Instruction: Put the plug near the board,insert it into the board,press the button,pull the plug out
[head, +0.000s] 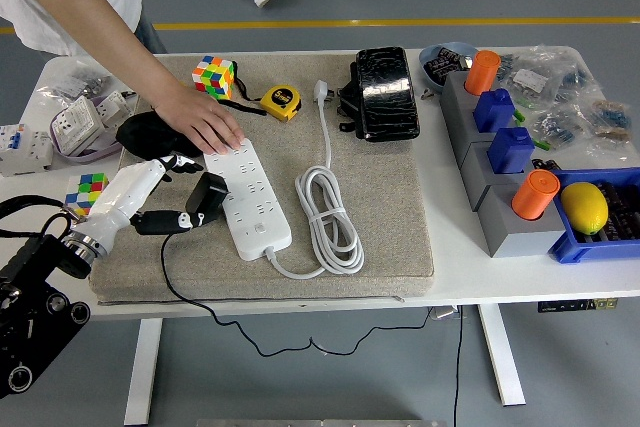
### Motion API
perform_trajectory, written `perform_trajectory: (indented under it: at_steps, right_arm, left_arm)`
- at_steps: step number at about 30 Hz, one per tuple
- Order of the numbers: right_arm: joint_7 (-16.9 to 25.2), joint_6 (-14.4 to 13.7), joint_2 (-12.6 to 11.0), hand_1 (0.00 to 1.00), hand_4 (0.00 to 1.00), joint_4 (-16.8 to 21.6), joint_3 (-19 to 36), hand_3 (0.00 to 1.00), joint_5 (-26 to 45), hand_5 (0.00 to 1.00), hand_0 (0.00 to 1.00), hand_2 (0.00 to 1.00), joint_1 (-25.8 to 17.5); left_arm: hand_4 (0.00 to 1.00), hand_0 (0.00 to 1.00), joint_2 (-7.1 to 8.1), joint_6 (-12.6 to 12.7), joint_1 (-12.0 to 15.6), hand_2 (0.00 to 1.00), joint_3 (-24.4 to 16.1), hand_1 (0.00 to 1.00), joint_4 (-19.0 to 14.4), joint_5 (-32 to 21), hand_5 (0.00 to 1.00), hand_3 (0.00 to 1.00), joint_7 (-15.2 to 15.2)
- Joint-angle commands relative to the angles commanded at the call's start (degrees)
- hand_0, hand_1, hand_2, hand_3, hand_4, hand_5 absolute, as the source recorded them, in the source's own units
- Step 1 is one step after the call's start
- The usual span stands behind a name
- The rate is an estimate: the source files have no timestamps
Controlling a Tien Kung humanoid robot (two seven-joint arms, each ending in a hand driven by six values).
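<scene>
A white power strip [250, 192] lies on the grey mat [390, 197], its white cable [330, 207] coiled to its right. A black plug [207, 195] rests on the mat against the strip's left edge, outside the sockets, and its black cord [175, 287] trails off the table's front. My left hand [185, 189] reaches in from the lower left and is open just left of the plug. Its fingers [178, 160] are spread above the plug and its thumb lies below, holding nothing. A person's hand [205, 122] presses on the strip's far end.
A Rubik's cube [214, 76], a yellow tape measure [281, 102] and a black pouch [385, 92] lie at the mat's far side. Grey blocks with orange and blue pieces [505, 147] and a blue bin with a lemon [585, 207] stand at the right. White sockets [75, 127] sit at the far left.
</scene>
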Motion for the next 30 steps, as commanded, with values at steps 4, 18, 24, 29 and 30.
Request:
perform_trajectory:
  at_steps: [4, 18, 24, 29, 30]
  right_arm:
    - [0.04, 0.01, 0.08, 0.649, 0.906, -0.05, 0.04, 0.533, 0.07, 0.448, 0.557, 0.631, -0.05]
    - [0.27, -0.11, 0.05, 0.649, 0.907, 0.05, 0.0, 0.532, 0.04, 0.447, 0.557, 0.63, -0.1]
    - [0.38, -0.19, 0.11, 0.649, 0.907, -0.04, -0.01, 0.532, 0.19, 0.447, 0.557, 0.629, -0.07]
    - [0.49, -0.26, 0.07, 0.65, 0.907, 0.0, -0.07, 0.532, 0.18, 0.446, 0.558, 0.627, 0.0]
    - [0.51, -0.27, 0.05, 0.65, 0.907, 0.01, -0.12, 0.532, 0.18, 0.446, 0.558, 0.627, 0.01]
  left_arm:
    - [0.99, 0.636, 0.18, -0.08, 0.4, 0.759, 0.42, 0.748, -0.46, 0.13, 0.581, 0.725, 0.43]
    - [0.987, 0.554, -0.05, -1.16, 0.78, 0.715, 2.55, 0.685, -1.79, -0.58, 0.577, 0.72, 2.27]
    - [0.987, 0.534, -0.18, -1.11, 0.72, 0.701, 3.4, 0.669, -2.73, -0.09, 0.576, 0.721, 2.45]
    - [0.989, 0.529, -0.19, -0.88, 0.68, 0.693, 3.4, 0.662, -3.59, 1.07, 0.576, 0.717, 2.46]
    - [0.989, 0.529, -0.16, -0.8, 0.62, 0.693, 3.49, 0.662, -3.83, 1.3, 0.576, 0.717, 2.48]
